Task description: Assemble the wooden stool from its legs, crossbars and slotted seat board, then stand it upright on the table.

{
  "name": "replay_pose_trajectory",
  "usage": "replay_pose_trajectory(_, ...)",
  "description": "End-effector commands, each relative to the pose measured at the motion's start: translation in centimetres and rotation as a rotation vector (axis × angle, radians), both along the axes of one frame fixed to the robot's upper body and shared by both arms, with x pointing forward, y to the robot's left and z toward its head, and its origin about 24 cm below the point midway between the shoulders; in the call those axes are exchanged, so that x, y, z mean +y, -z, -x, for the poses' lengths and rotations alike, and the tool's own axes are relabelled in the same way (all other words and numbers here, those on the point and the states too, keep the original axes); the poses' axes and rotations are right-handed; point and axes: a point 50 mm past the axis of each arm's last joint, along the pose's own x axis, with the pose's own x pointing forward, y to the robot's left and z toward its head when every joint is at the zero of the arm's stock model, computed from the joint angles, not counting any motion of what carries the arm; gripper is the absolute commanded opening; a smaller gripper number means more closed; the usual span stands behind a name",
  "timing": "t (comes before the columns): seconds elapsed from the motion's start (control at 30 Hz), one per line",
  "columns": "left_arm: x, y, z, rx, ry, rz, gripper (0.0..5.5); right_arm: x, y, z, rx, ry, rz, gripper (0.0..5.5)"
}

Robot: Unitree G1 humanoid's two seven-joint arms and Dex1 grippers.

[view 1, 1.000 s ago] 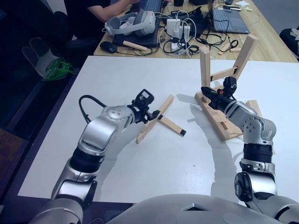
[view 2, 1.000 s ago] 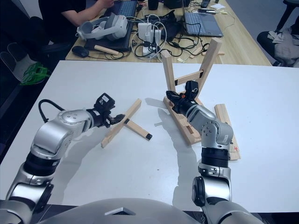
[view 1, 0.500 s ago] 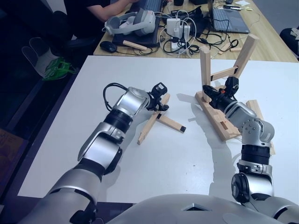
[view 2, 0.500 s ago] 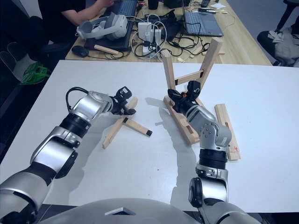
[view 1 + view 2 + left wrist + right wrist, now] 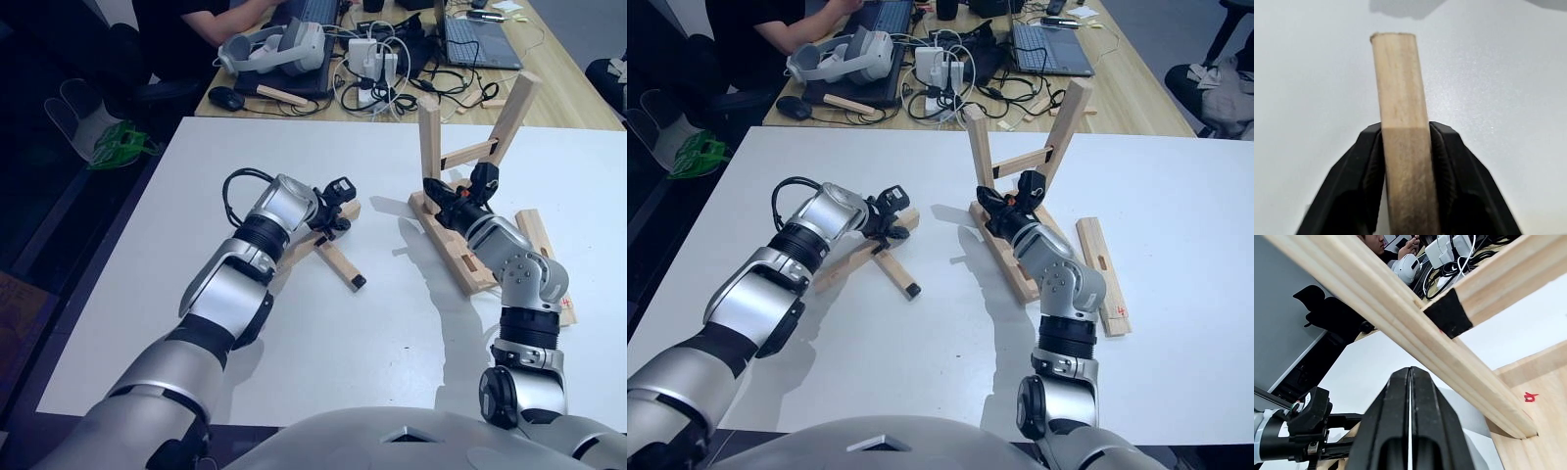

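The left fingers (image 5: 1374,152) are clamped on a wooden leg (image 5: 1397,83) near the middle of the worktop (image 5: 323,382). The arm partly hides the leg's length, and a short crossbar (image 5: 343,266) juts from it toward the near edge. The right fingers (image 5: 1399,431) are pressed together on nothing beside the seat board (image 5: 443,247) toward the right edge, where two upright legs (image 5: 429,137) stand. I cannot tell whether these fingers touch the board.
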Motion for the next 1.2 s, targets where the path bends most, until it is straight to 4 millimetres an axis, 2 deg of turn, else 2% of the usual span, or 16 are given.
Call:
replay_pose_trajectory(0.03,-0.1,-1.8,-0.6,-0.028,-0.041,0.082,1.03,0.1,-0.3,-0.1,-0.020,0.006,0.007,0.00)
replay_pose_trajectory(0.23,1.0,-5.6,-1.0,-0.129,-0.147,0.235,1.03,-0.5,-1.4,-0.2,-0.094,-0.007,0.079,0.00)
replay_pose_trajectory(0.37,2.5,-9.7,-1.4,-0.263,-0.253,0.341,1.03,-2.8,-1.2,0.6,-0.091,-0.014,0.190,0.00)
replay_pose_trajectory(0.43,3.9,-11.4,-1.5,-0.329,-0.349,0.399,1.03,-4.7,-0.8,1.0,-0.066,0.000,0.273,0.00)
replay_pose_trajectory(0.53,5.4,-13.9,-1.4,-0.440,-0.492,0.544,1.03,-8.6,0.5,1.6,0.042,0.031,0.473,0.00)
replay_pose_trajectory(0.67,5.6,-16.5,-0.7,-0.559,-0.580,0.708,1.03,-13.4,2.1,2.2,0.199,0.088,0.719,0.00)
replay_pose_trajectory(0.8,5.4,-17.4,-0.1,-0.607,-0.635,0.820,1.03,-16.5,3.2,2.4,0.279,0.160,0.954,0.00)
replay_pose_trajectory(0.87,5.2,-17.5,0.1,-0.617,-0.663,0.858,1.03,-17.1,3.8,2.5,0.322,0.146,1.024,0.00)
replay_pose_trajectory(1.0,4.8,-18.1,0.6,-0.639,-0.718,0.955,1.03,-16.0,6.0,4.5,0.441,-0.225,1.068,0.00)
replay_pose_trajectory(1.1,4.8,-18.5,0.7,-0.653,-0.767,1.030,1.03,-15.4,5.4,4.3,0.422,-0.429,1.038,0.00)
replay_pose_trajectory(1.2,4.7,-18.9,0.8,-0.677,-0.799,1.085,1.03,-14.9,4.0,3.1,0.381,-0.521,1.005,0.00)
